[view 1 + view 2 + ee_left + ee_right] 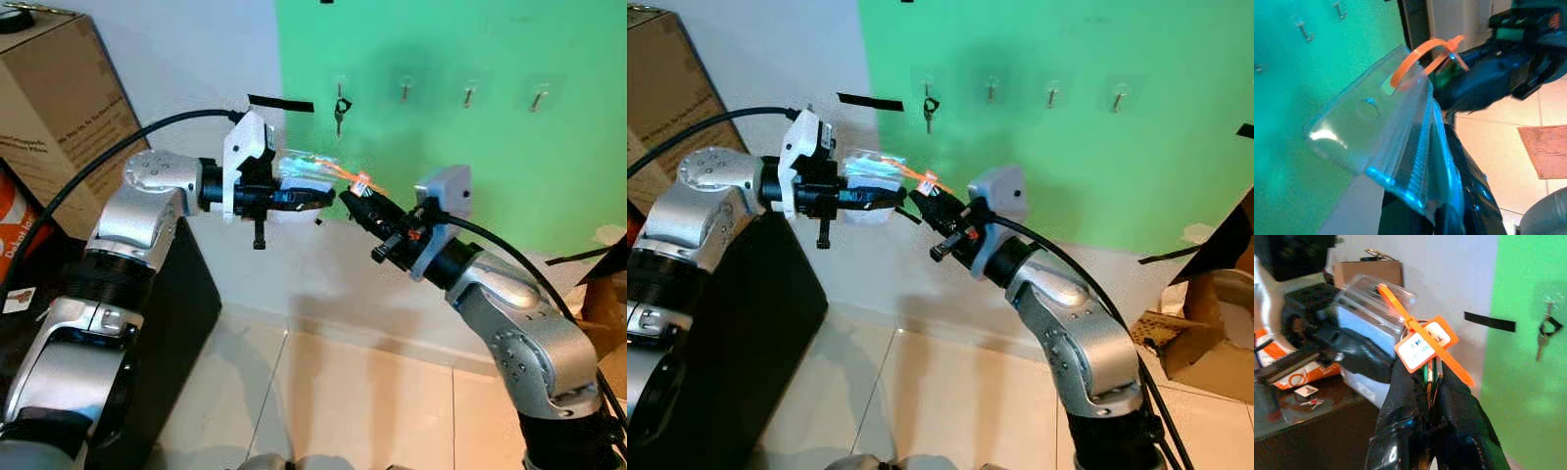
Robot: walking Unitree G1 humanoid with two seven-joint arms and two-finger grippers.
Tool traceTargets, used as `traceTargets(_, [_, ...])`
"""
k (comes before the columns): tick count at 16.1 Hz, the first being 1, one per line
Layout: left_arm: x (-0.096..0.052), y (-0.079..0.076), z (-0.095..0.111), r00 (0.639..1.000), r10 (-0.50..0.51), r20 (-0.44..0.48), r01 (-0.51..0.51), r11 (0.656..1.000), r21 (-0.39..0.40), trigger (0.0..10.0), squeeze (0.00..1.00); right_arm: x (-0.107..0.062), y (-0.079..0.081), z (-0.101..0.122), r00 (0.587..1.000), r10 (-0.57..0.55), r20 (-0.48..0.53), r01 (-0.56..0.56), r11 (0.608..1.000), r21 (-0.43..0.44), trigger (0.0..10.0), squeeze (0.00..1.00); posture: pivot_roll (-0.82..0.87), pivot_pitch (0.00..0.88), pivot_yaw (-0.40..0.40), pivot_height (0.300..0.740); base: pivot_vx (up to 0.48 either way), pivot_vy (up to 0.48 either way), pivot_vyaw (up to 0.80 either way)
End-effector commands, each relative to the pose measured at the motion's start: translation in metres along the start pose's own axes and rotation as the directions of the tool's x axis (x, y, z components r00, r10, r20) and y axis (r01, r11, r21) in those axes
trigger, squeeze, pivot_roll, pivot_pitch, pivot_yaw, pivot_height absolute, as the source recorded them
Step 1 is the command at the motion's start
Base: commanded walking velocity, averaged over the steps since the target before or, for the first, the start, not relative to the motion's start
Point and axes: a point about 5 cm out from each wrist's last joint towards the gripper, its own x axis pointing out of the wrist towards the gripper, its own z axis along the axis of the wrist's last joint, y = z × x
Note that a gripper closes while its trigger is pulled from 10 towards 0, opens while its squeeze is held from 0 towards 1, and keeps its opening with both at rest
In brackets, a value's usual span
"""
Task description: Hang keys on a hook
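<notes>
The right gripper [1431,382] is closed on a bunch of keys [1431,374], its two black fingers pinching the blades between them. An orange tag [1425,343] sits just above the fingertips, and an orange zip tie [1400,308] runs from it up through a hole in a clear plastic bag [1374,301]. The left gripper [318,196] holds that bag [1386,142] pinched between its closed fingers, so bag and keys, joined by the tie, span the small gap between the two grippers at the centre of the left eye frame.

Behind them, a green panel [470,117] fills the upper right of the frame. A row of hooks [406,91] runs across it, and the leftmost hook [340,83] already carries another key [340,110] with a black head. A strip of black tape [281,103] sits just left of it, at the panel's edge. A cardboard box [59,88] stands in the upper left, above a black cabinet [186,313].
</notes>
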Motion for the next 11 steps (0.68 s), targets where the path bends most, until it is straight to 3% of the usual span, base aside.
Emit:
traceTargets(1, [-0.008,0.002,0.002,0.999,0.034,-0.013,-0.034,0.999,0.030,10.0,0.00,-0.003,0.001,0.000,1.000,0.012,-0.003,-0.012,1.000,-0.001,0.0,0.00,-0.04,0.000,0.060,0.740,0.000,0.000,0.00])
traceTargets(3, [-0.011,0.001,-0.005,0.997,0.065,-0.044,-0.063,0.997,0.044,10.0,0.00,-0.007,0.001,0.004,0.999,0.041,0.003,-0.041,0.999,-0.005,0.0,0.00,-0.04,0.000,0.051,0.740,0.000,0.000,0.00])
traceTargets(5, [-0.006,-0.008,-0.017,0.993,0.078,-0.090,-0.072,0.995,0.064,10.0,0.00,-0.005,0.001,0.012,0.998,0.046,0.044,-0.046,0.999,-0.001,0.0,0.00,-0.03,0.000,0.038,0.740,0.000,0.000,0.00])
traceTargets(7, [0.004,-0.016,-0.023,0.992,0.122,-0.043,-0.121,0.992,0.026,10.0,0.00,-0.003,0.003,0.012,0.998,0.060,0.034,-0.060,0.998,0.011,0.0,0.00,-0.03,0.000,0.029,0.740,0.000,0.000,0.00])
traceTargets(9, [0.008,-0.023,-0.032,0.987,0.154,-0.053,-0.153,0.988,0.018,10.0,0.00,-0.002,0.004,0.012,0.998,0.061,0.031,-0.061,0.998,0.012,0.0,0.00,-0.03,0.000,0.023,0.740,0.000,0.000,0.00])
traceTargets(10, [0.011,-0.029,-0.039,0.985,0.164,-0.048,-0.165,0.986,-0.013,10.0,1.00,-0.002,0.004,0.012,0.998,0.050,0.029,-0.050,0.999,0.014,0.0,0.00,-0.02,0.000,0.015,0.740,0.000,0.000,0.00])
traceTargets(11, [0.011,-0.033,-0.042,0.984,0.174,-0.042,-0.175,0.984,-0.031,10.0,1.00,-0.002,0.002,0.011,0.999,0.032,0.021,-0.033,0.999,0.023,0.0,0.00,-0.02,0.000,0.007,0.740,0.000,0.000,0.00])
